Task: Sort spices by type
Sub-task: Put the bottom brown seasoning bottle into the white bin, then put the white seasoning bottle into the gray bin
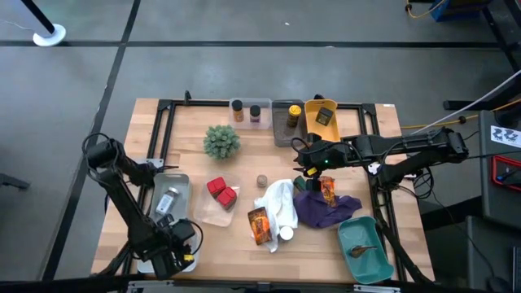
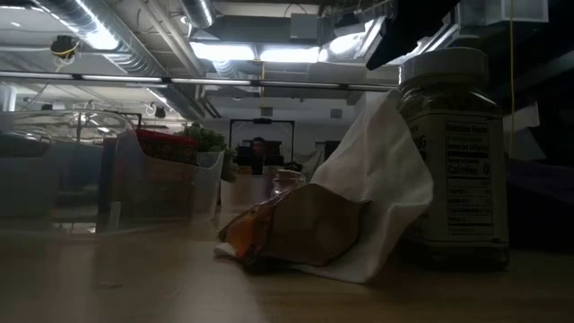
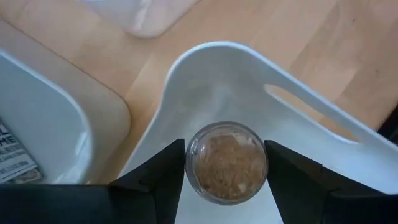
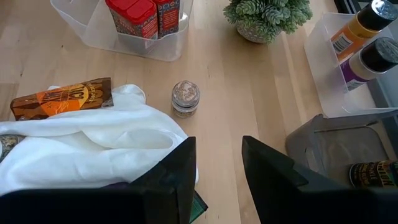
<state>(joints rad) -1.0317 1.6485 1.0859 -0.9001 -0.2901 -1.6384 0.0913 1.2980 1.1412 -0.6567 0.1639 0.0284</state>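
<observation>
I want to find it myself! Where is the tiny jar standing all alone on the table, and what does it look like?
Start at the spiky green plant near the table's middle. Go toward the crumpled white cloth; the small clear jar stands on bare wood between them. Unlike the red tins in their clear tray nearby, it sits alone, filled with brownish spice.
</observation>
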